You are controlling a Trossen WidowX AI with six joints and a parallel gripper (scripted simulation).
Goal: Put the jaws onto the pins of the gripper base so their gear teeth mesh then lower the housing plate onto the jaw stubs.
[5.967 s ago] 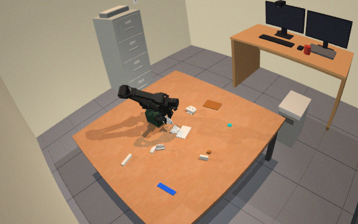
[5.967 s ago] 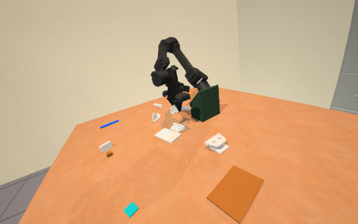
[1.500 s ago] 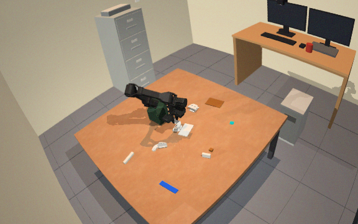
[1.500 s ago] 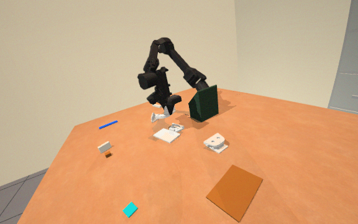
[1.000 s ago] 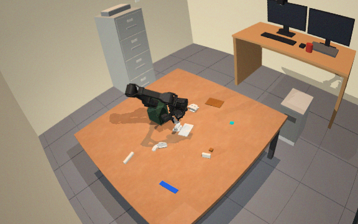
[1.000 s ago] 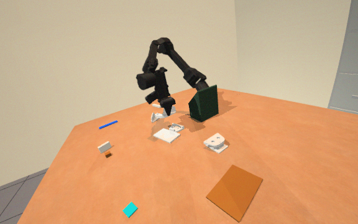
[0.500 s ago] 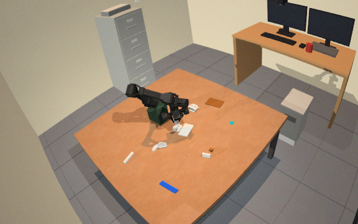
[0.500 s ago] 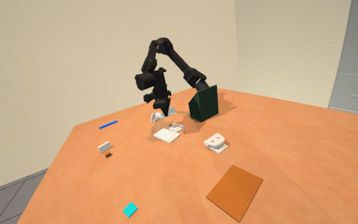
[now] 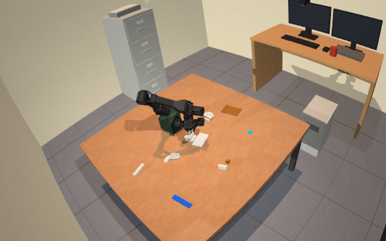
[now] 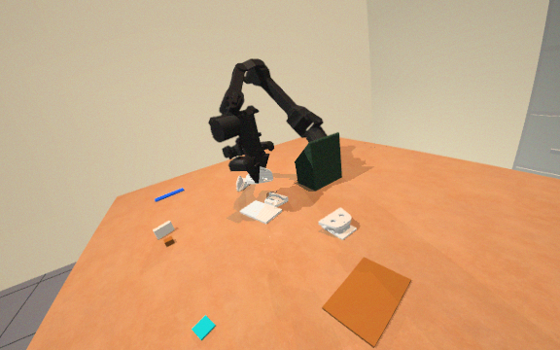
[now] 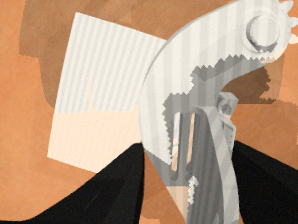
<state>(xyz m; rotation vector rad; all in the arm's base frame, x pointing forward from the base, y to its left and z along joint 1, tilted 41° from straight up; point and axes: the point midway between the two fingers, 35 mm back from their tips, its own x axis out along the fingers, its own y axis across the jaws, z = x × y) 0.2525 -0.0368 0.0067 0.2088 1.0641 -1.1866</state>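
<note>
My gripper is shut on a white jaw, held above the table. Its slotted body lies between the fingers; its round stub and gear teeth show at the upper right of the wrist view. The other white jaw lies on the table, away from the gripper. A small white part, seemingly the gripper base, lies below the held jaw; its pins are not clear. A white part with two holes, seemingly the housing plate, lies apart.
A flat white plate lies beside the likely base. A dark green block stands by the arm. Elsewhere lie an orange sheet, blue bar, cyan square, white bar, white block and brown cube.
</note>
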